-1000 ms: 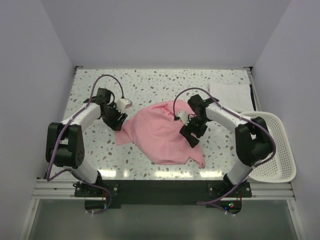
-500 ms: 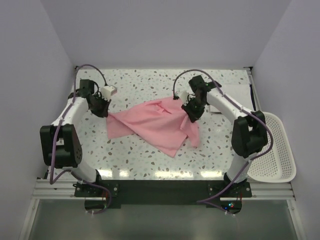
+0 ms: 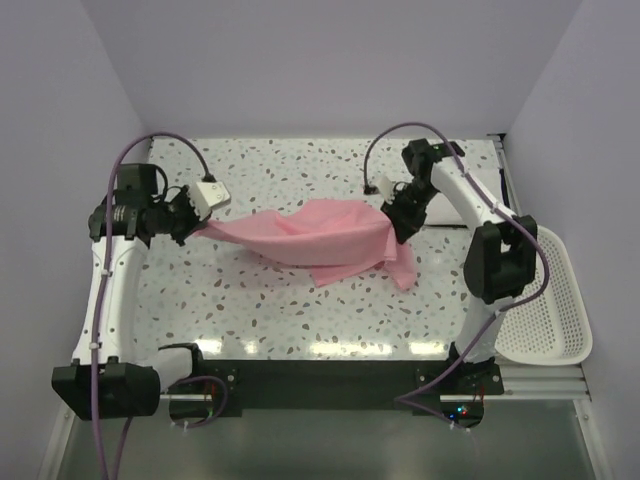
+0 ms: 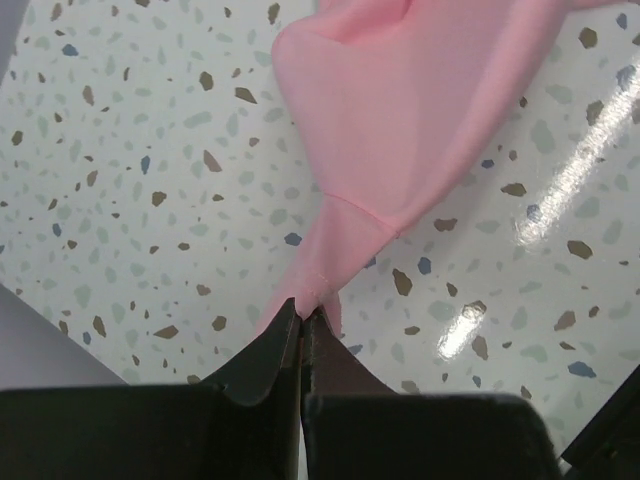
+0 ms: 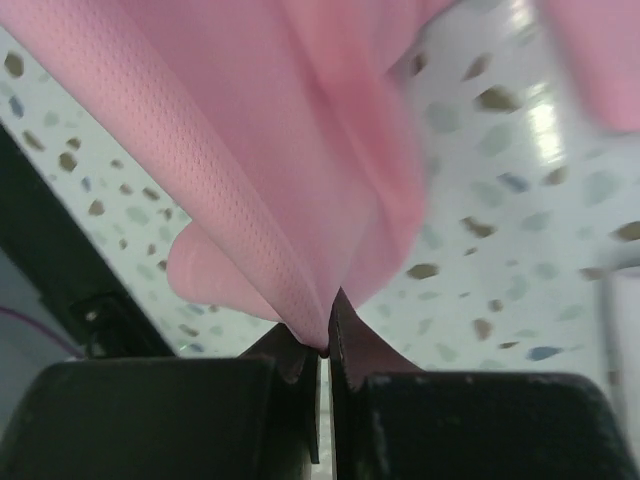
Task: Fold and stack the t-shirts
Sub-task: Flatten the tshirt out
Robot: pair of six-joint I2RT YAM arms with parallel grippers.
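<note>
Change since a second ago: from spread jaws over a rumpled heap to both pairs pressed tight on cloth. Left gripper (image 4: 301,312) pinching one corner of pink tee (image 3: 320,238), right gripper (image 5: 327,348) pinching another edge. Lifted and drawn apart, left of basket (image 3: 545,300). Probably a shake-out before flattening; no fold made yet. Stretched as a taut band, near hem drooping toward table (image 3: 300,320), slack lobe under right pinch. Beyond basket's far end, white tee (image 3: 488,180), folded, partly hidden.
</note>
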